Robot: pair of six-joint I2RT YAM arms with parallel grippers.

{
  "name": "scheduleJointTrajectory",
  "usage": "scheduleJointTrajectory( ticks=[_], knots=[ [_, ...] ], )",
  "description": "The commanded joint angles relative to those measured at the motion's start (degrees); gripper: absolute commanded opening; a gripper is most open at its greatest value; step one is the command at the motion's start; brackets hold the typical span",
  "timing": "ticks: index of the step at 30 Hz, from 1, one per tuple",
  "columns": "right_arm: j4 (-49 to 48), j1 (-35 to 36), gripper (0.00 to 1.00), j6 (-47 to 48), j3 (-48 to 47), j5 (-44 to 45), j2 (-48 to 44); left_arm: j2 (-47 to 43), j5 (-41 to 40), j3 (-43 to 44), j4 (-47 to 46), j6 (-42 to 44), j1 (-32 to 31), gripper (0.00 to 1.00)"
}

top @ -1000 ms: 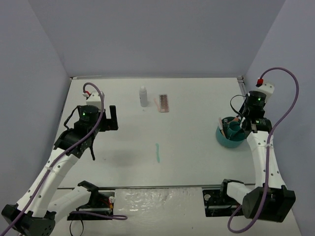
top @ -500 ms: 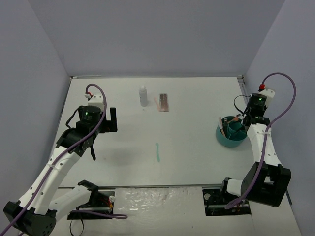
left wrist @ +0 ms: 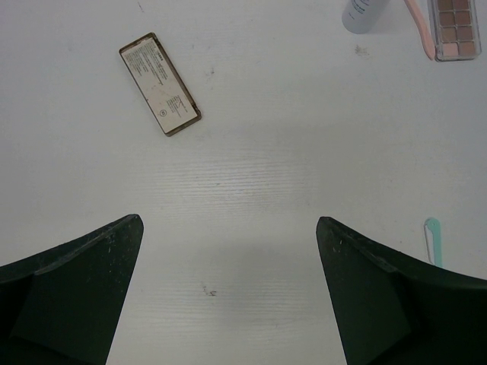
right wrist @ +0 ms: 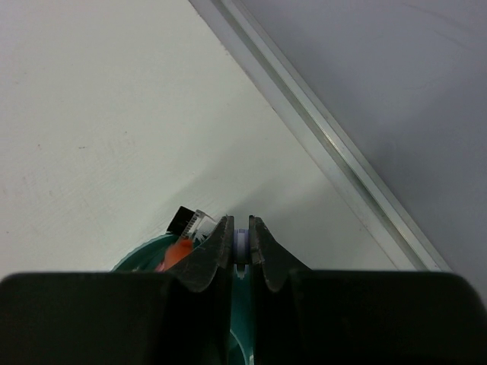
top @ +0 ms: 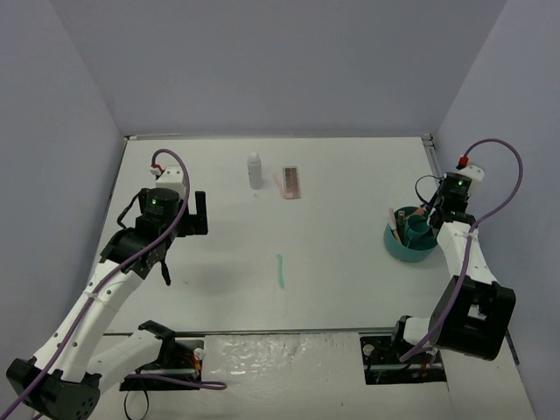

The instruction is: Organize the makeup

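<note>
My left gripper (top: 189, 213) (left wrist: 228, 222) is open and empty, hovering above the table. Ahead of it in the left wrist view lie a closed brown palette (left wrist: 160, 84), the whitish bottle (left wrist: 364, 11), a pink stick (left wrist: 419, 27), an open brown-pink palette (left wrist: 454, 27) and a teal stick (left wrist: 434, 239). From above I see the bottle (top: 255, 171), open palette (top: 290, 183) and teal stick (top: 280, 271). My right gripper (top: 429, 216) (right wrist: 241, 228) is shut on a pale purple stick (right wrist: 241, 245) over the round teal tub (top: 395, 246).
The tub's rim (right wrist: 141, 256) shows in the right wrist view, with a black-ended stick (right wrist: 183, 220) and an orange-pink one (right wrist: 176, 252) standing inside. The table's raised right edge (right wrist: 335, 144) and the wall run close behind the tub.
The right arm's elbow has moved forward and its wrist has dropped slightly toward the tub. The left arm has barely moved.
</note>
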State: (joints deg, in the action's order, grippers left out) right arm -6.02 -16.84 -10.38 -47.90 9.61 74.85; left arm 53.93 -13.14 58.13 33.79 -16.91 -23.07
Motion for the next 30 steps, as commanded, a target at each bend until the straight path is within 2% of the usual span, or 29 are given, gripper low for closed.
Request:
scheduleJointTrajectory(
  ticks=[1, 2, 4, 6, 9, 22, 28, 30],
  knots=[
    [-4.9, -0.3, 0.05, -1.4, 0.1, -2.4, -0.8, -0.7, -1.1, 1.3, -1.4, 0.8, 0.5, 0.97],
    [-4.9, -0.3, 0.08, -1.6, 0.3, -2.8, -1.0, -0.8, -1.1, 1.3, -1.4, 0.8, 0.5, 0.97],
    [-5.0, -0.4, 0.23, -1.5, 0.4, -3.1, -1.4, -0.8, -1.1, 1.2, -1.4, 0.8, 0.5, 0.97],
    [-4.4, -0.3, 0.34, -1.5, 0.6, -3.2, -2.5, -0.7, -1.1, 1.2, -1.5, 0.8, 0.5, 0.97],
    [-3.5, -0.4, 0.45, -1.3, 0.5, -3.3, -3.7, -0.8, -0.9, 1.2, -1.5, 0.8, 0.6, 0.97],
    [1.1, 0.2, 0.77, -2.9, -4.1, -11.0, -13.4, 1.1, 2.6, 0.9, -2.2, -0.8, 1.7, 0.97],
    [0.8, 3.9, 0.98, -4.0, -5.5, -17.9, -17.2, 6.6, 11.3, 2.3, -1.2, -8.1, 0.6, 0.97],
    [0.9, 5.3, 0.99, -4.3, -5.8, -18.9, -17.9, 8.5, 11.4, 2.4, -0.8, -11.1, -2.2, 0.97]
  ],
)
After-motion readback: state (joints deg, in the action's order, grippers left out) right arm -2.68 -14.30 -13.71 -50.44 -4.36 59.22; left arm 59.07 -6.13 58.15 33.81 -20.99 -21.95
